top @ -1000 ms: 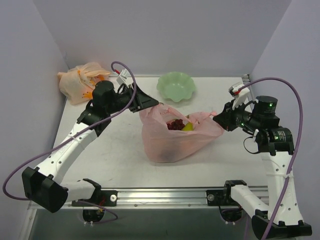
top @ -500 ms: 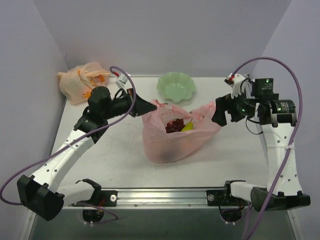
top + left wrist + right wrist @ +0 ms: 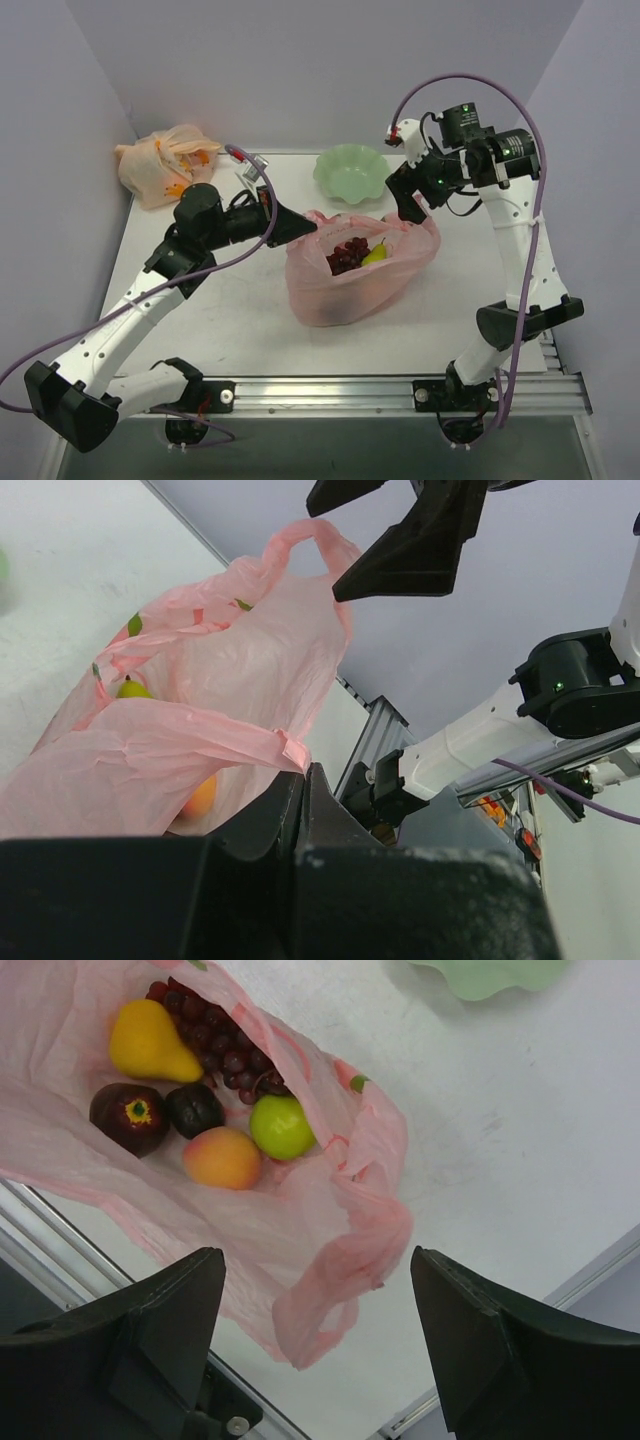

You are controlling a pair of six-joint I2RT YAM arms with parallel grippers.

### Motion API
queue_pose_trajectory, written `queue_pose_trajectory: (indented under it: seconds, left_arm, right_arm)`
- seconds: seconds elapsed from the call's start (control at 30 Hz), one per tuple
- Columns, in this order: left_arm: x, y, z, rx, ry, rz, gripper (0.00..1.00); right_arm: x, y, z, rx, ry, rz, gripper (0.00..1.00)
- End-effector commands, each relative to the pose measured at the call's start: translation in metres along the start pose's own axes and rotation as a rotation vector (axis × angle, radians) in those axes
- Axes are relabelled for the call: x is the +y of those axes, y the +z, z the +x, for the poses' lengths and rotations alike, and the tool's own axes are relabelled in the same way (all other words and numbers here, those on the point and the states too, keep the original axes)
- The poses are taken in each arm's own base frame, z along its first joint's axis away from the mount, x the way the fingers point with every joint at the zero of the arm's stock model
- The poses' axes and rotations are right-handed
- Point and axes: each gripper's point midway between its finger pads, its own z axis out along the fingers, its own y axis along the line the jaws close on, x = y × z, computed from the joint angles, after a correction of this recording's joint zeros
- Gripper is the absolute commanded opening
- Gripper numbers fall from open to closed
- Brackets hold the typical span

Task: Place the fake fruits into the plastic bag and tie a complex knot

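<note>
Six smooth rounded fruits (image 3: 195, 1110) — inside a crinkly pink bag (image 3: 330, 1250).

Left tool (image 3: 303, 222) clamped, right tool (image 3: 407, 206) agape

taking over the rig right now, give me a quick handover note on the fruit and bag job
Left gripper: shut on one handle of the plastic bag.
Right gripper: open, above the bag's other handle, holding nothing.
Fruits: inside the bag are the grape bunch, yellow pear, peach, green fruit, dark red fruit and dark piece. No fruit shows in the green bowl.
Done: fruits bagged.
Left: grip the free handle and tie the knot; the bag mouth is open and the handles are untied.
</note>
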Motion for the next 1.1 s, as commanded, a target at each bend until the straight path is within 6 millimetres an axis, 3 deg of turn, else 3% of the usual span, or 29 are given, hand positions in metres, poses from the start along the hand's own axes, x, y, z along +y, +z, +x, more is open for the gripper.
queue_pose_trajectory:
  seconds: [0.0,0.1,0.2,0.37,0.53,0.7,0.73,0.8,0.83,0.9,0.93,1.07]
  left_arm:
    - [-0.010,-0.006,-0.010,-0.045,0.078,0.017,0.00]
    - [-0.006,-0.007,-0.006,-0.027,0.081,-0.004,0.00]
    - [-0.006,-0.008,-0.007,-0.024,0.092,-0.009,0.00]
    - [-0.005,-0.011,-0.015,-0.032,0.128,-0.032,0.00]
    - [-0.002,-0.016,-0.026,-0.060,0.168,-0.054,0.00]
    - [0.000,-0.027,-0.066,-0.143,0.260,-0.084,0.00]
    - [-0.001,-0.032,-0.086,-0.180,0.294,-0.096,0.00]
    - [-0.001,-0.038,-0.106,-0.209,0.361,-0.118,0.00]
    - [-0.001,-0.043,-0.124,-0.244,0.397,-0.140,0.00]
    - [0.003,-0.047,-0.139,-0.272,0.452,-0.164,0.00]
    - [0.005,-0.052,-0.148,-0.293,0.476,-0.178,0.00]
    - [-0.003,-0.061,-0.172,-0.360,0.591,-0.175,0.00]
  right_arm:
    - [0.025,-0.016,0.050,0.239,0.006,-0.054,0.75]
    - [0.020,-0.011,0.051,0.260,0.013,-0.034,0.69]
    - [0.012,-0.005,0.053,0.275,0.019,-0.002,0.54]
    - [0.005,0.003,0.068,0.345,0.017,0.015,0.42]
    - [0.002,-0.004,0.060,0.273,0.036,0.036,0.00]
    - [-0.013,-0.025,0.027,-0.001,0.135,0.102,0.00]
    - [-0.020,-0.038,0.012,-0.108,0.135,0.145,0.00]
    - [-0.031,-0.050,0.004,-0.205,0.215,0.184,0.00]
    - [-0.040,-0.066,-0.010,-0.307,0.226,0.236,0.00]
    - [-0.052,-0.075,-0.011,-0.382,0.321,0.271,0.00]
    - [-0.054,-0.093,-0.024,-0.482,0.312,0.297,0.00]
    - [-0.051,-0.109,-0.034,-0.637,0.349,0.302,0.00]
